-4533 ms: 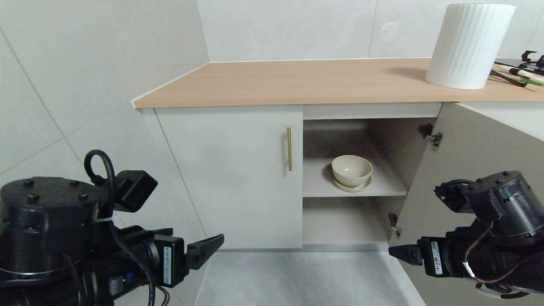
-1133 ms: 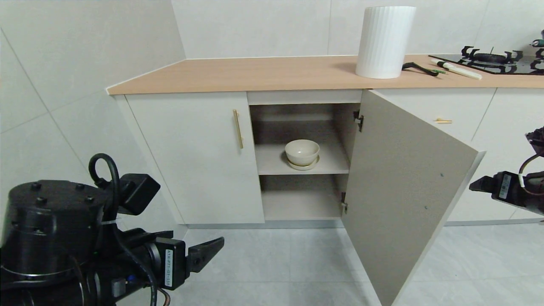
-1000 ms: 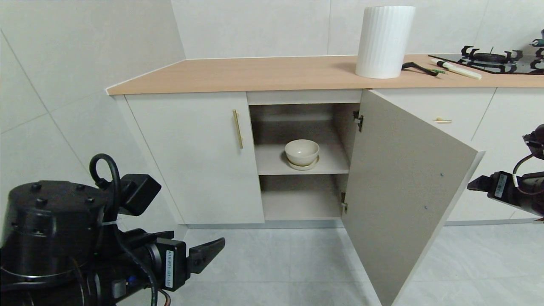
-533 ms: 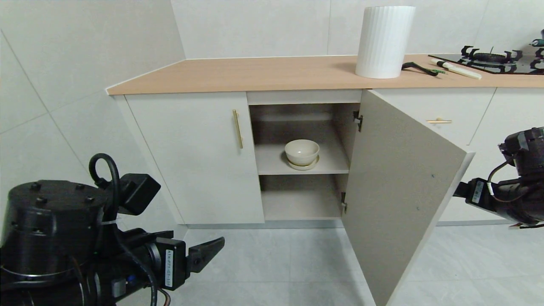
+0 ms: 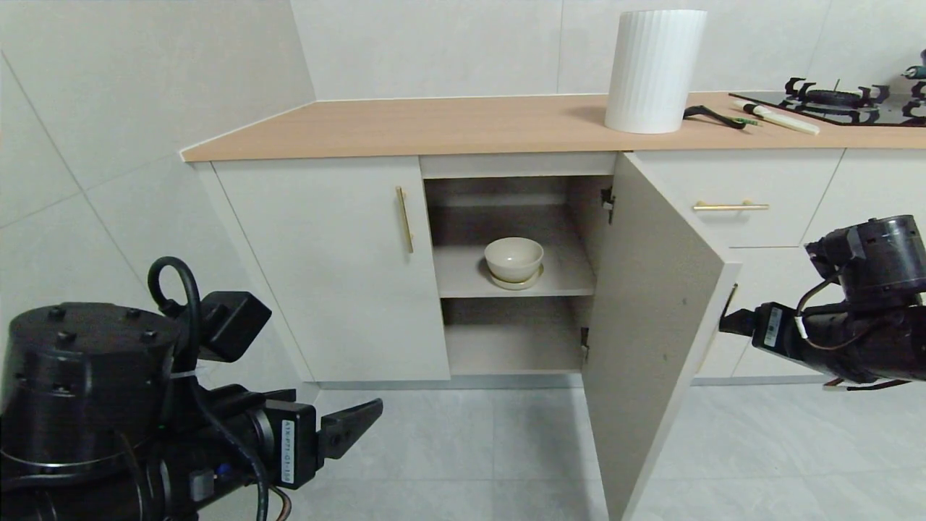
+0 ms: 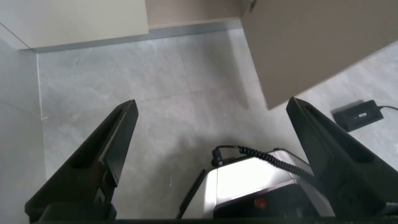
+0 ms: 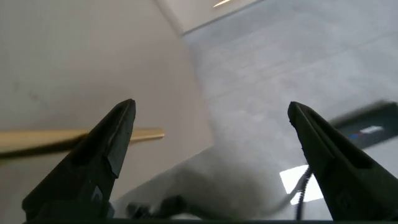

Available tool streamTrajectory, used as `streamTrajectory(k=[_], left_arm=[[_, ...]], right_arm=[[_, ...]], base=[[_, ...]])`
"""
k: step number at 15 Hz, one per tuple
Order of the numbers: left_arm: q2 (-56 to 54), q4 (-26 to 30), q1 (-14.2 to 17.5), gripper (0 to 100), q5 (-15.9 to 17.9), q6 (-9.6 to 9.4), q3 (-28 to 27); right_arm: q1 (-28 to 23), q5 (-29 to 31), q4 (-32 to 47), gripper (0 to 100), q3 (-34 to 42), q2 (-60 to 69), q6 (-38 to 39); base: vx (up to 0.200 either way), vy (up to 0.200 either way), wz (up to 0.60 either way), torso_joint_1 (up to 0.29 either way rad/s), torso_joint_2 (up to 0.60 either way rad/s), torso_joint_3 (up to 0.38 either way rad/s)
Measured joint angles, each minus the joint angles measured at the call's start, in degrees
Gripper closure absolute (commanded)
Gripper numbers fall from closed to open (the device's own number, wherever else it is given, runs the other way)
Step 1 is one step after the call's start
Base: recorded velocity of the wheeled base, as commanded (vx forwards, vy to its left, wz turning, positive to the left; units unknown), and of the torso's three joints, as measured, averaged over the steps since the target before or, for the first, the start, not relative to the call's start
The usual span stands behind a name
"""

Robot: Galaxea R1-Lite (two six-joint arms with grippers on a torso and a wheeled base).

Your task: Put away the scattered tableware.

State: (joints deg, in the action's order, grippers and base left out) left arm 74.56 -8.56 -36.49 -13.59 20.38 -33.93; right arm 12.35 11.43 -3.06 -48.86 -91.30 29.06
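The left claw [image 6: 212,107] hangs low over the floor with its fingers spread and nothing between them, probably parked because the work is on the other side. Farther forward, the right claw [image 5: 725,323] is also spread. It sits just beside the outer face of the open cabinet door [image 5: 658,304], with the door's gold handle [image 7: 74,138] running past one finger. Whether it touches the door I cannot tell. That placement suggests it is there to swing the door shut. Beyond the door, to this claw's left and well apart from it, the bowl [image 5: 514,257] stands upright on a saucer [image 5: 515,283] on the upper shelf [image 5: 561,278], apparently already put away. Farthest off and above both claws, the tabletop [image 5: 434,126] carries a white ribbed cylinder [image 5: 655,69]. By count there are two claws, one bowl, one saucer, two shelves, and two doors, one open and one closed.
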Motion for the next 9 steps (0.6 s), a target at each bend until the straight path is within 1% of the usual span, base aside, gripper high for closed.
streamTrajectory(k=[3, 6, 8, 9], left_arm=[[-0.8, 0.1, 0.1, 0, 0.1, -0.3, 0.0], [-1.6, 0.5, -0.4, 0, 0.1, -0.65, 0.4], [-1.7, 0.5, -0.6, 0, 0.1, -2.57, 1.1], [-1.7, 0.5, -0.7, 0, 0.1, -2.95, 1.3]], right_arm=[[5.8, -3.5, -2.4, 0, -0.8, -1.5, 1.1], [9.7, -5.1, -12.9, 0, -1.1, -6.1, 1.0], [11.2, -5.4, -18.1, 0, -0.8, -9.9, 1.1], [11.5, -5.4, -19.4, 0, -0.7, -11.4, 1.1]], base=[[0.0, 0.0, 0.0, 0.0, 0.0, 0.0], [0.0, 0.0, 0.0, 0.0, 0.0, 0.0], [0.0, 0.0, 0.0, 0.0, 0.0, 0.0], [0.0, 0.0, 0.0, 0.0, 0.0, 0.0]])
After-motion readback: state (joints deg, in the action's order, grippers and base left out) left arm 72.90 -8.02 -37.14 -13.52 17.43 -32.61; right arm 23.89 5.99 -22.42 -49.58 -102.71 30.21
